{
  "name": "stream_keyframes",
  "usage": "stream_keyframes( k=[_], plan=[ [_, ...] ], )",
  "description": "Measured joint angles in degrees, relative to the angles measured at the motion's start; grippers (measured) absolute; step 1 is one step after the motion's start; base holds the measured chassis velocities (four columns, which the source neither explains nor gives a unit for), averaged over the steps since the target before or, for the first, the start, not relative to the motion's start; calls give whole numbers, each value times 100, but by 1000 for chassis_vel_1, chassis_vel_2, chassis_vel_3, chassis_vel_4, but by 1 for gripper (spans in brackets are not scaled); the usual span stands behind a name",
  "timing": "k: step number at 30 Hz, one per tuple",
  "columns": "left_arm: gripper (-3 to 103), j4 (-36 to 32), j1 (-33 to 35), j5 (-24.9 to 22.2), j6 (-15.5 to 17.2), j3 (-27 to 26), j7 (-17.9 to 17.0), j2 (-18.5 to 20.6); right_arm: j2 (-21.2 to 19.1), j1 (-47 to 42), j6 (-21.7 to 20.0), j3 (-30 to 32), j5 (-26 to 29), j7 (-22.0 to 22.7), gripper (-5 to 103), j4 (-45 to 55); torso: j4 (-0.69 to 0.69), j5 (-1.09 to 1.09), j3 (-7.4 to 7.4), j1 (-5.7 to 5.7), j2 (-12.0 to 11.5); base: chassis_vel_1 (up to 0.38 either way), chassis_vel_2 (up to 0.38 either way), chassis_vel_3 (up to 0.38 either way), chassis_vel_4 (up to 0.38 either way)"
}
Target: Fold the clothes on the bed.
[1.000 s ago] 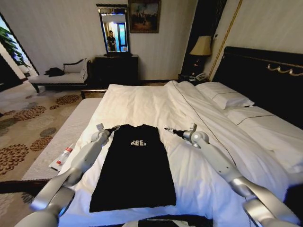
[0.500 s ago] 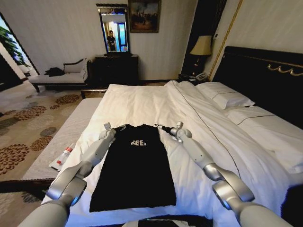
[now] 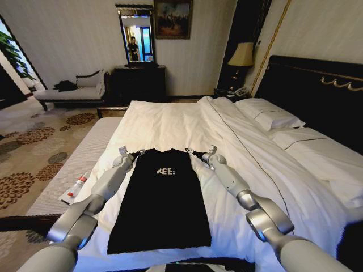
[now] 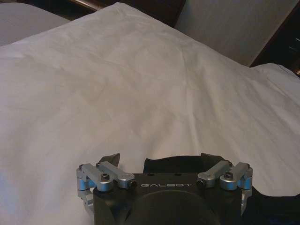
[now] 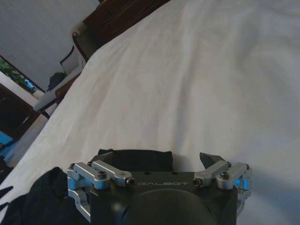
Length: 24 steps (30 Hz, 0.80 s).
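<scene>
**Both grippers at the T-shirt's shoulders, final fold not begun**

Head view: the black T-shirt (image 3: 160, 198) lies flat on the bed (image 3: 170, 122), already narrowed to a long strip (sleeves apparently tucked under, lettering reading "REE:"). The lengthwise fold looks done; folding it end to end is, I judge, what is left. The left gripper (image 3: 138, 153) sits at the shirt's far left corner, the right gripper (image 3: 190, 152) at its far right corner.

Left wrist view: the left gripper (image 4: 161, 158) has its jaws spread, dark shirt fabric lying between and just beneath them, nothing pinched.

Right wrist view: the right gripper (image 5: 157, 157) likewise shows spread jaws over the shirt's edge, a detail the head view cannot settle.
</scene>
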Motion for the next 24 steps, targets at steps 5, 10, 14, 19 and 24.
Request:
stream_keyframes(
  k=[5, 10, 14, 19, 24],
  plan=[
    [99, -163, 97, -80, 1, 0, -43, 136, 156, 56, 48, 56, -233, -84, 100, -308, 3, 0, 0, 0, 0, 0, 0, 0, 0],
    [99, -236, 144, -138, 8, 0, -48, 242, 283, 101, 180, 163, -550, -128, 100, -650, 1, 0, 0, 0, 0, 0, 0, 0, 0],
    [99, -301, 147, -212, 20, 5, -49, 324, 353, 154, 221, 240, -672, -141, 100, -864, 1, 0, 0, 0, 0, 0, 0, 0, 0],
    [99, -262, 130, -240, 32, 4, -76, 310, 415, 156, 205, 240, -679, -141, 87, -869, 1, 2, 0, 0, 0, 0, 0, 0, 0],
    [99, -99, 127, -201, 39, -22, -89, 215, 432, 155, 183, 221, -679, -135, 71, -860, 2, 1, 0, 0, 0, 0, 0, 0, 0]
  ],
)
